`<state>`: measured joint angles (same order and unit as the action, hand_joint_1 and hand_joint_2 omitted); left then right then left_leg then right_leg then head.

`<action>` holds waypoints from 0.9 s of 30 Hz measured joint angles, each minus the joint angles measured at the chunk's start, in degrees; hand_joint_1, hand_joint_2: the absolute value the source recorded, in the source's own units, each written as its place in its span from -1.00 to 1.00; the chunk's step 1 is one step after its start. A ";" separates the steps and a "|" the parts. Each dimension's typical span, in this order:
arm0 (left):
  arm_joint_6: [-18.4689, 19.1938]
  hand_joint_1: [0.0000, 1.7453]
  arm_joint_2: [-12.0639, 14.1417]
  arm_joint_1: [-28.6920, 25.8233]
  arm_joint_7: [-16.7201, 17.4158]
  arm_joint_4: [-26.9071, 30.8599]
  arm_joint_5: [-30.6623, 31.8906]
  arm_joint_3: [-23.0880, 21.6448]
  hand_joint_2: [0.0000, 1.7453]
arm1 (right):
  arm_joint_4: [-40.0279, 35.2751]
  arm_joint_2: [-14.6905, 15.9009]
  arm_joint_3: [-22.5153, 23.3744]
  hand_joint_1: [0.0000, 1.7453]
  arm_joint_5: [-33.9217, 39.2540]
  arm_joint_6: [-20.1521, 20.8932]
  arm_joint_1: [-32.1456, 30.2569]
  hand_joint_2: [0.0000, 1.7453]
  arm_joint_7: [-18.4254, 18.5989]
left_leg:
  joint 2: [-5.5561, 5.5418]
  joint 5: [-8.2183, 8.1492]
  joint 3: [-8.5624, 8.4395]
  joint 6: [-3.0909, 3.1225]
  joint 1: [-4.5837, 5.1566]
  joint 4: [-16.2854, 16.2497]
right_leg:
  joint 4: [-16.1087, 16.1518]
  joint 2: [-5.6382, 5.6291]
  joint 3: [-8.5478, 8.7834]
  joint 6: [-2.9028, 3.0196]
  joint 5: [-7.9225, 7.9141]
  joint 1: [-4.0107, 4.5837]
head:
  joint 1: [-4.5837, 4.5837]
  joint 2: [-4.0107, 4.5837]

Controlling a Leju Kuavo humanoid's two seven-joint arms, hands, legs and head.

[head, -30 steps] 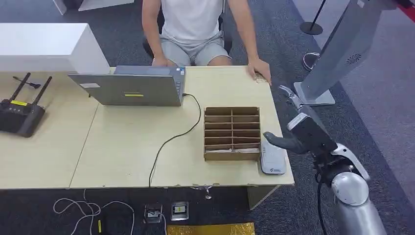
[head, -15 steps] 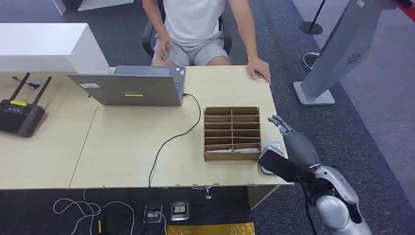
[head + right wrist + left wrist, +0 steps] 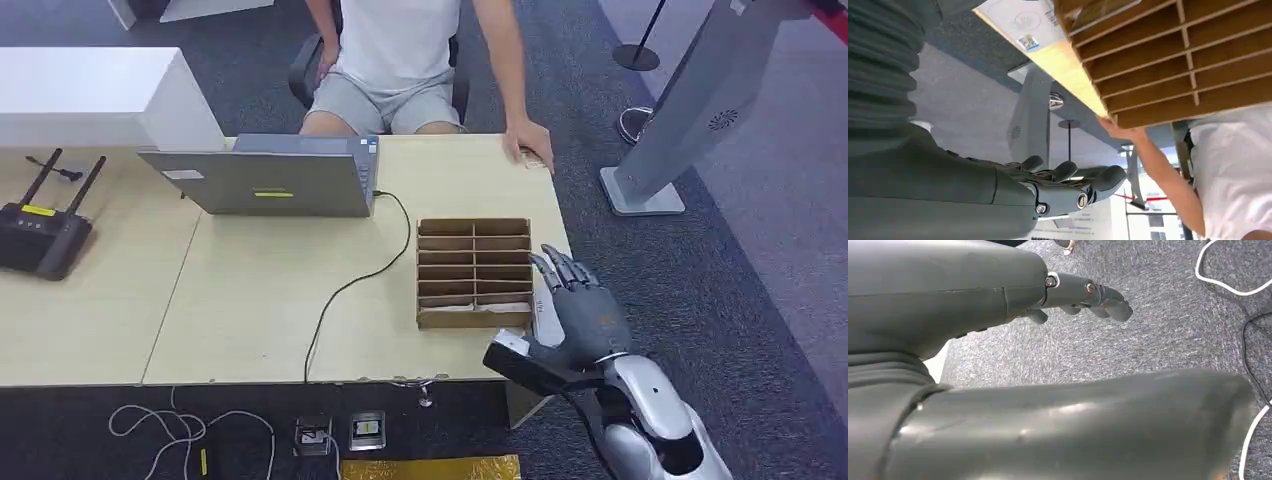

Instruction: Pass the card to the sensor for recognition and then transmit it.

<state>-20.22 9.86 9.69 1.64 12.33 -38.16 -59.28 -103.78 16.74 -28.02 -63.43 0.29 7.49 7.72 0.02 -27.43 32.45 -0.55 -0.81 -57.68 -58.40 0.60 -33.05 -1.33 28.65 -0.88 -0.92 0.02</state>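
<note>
Dropping and pulling back since 1 s ago: right hand [image 3: 583,312] now hovering over sensor [image 3: 545,318], fingers spread, grasping nothing. Card probably lying in divider box [image 3: 474,272] just left, nearest row; right hand nearer.

Counter [image 3: 250,320] spans left to centre. At far left on it, router [image 3: 40,235]. Toward far edge, laptop [image 3: 265,180]; cable [image 3: 345,290] runs from its right side to near edge. Right of centre, compartment box [image 3: 474,272]; just right of it, sensor [image 3: 545,310], partly hidden behind right hand [image 3: 585,320]. Behind far edge, seated person [image 3: 400,60], one hand [image 3: 530,145] resting on far right corner. On floor below near edge, cords [image 3: 180,430]. Far right, stand [image 3: 690,110] on floor.
</note>
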 joint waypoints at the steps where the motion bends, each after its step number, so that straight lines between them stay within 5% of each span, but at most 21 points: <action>1: 0.00 -1.00 0.00 0.01 0.00 0.00 -0.04 0.00 -1.00 | 0.35 -0.24 -0.48 -1.00 0.00 -0.15 -0.03 1.00 0.04 | 0.00 0.00 0.00 0.00 0.00 0.00 | 0.00 0.00 0.00 0.00 0.00 0.00 | -0.02 0.00; 9: -0.35 -1.00 -0.07 0.03 0.15 0.00 -0.20 0.00 -1.00 | 5.75 -1.84 -3.35 -1.00 -0.57 -6.95 0.23 1.00 -0.20 | 0.00 0.00 0.01 0.00 0.00 0.00 | 0.00 0.01 0.01 0.00 0.01 0.00 | -0.04 0.00; 19: -0.66 -1.00 -0.07 0.08 0.18 0.00 -0.11 0.00 -1.00 | 11.76 -4.07 -5.25 -1.00 0.70 -8.86 1.35 1.00 -1.42 | -0.01 0.00 0.01 0.00 0.00 0.00 | 0.00 0.01 0.00 0.01 0.01 0.00 | 0.00 0.00; 27: -0.85 -1.00 -0.17 0.09 0.18 0.00 -0.11 0.00 -1.00 | 16.89 -5.81 -5.31 -1.00 2.51 -15.25 2.75 1.00 -3.72 | -0.01 0.00 0.01 0.00 0.00 0.00 | 0.00 0.01 0.00 0.01 0.01 0.00 | -0.02 0.00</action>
<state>-21.07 9.68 9.77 1.81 12.33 -38.27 -59.28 -86.88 10.93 -33.33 -60.92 -14.97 10.24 4.00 0.01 -27.43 32.46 -0.55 -0.81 -57.68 -58.40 0.60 -33.05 -1.33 28.66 -0.88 -0.94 0.02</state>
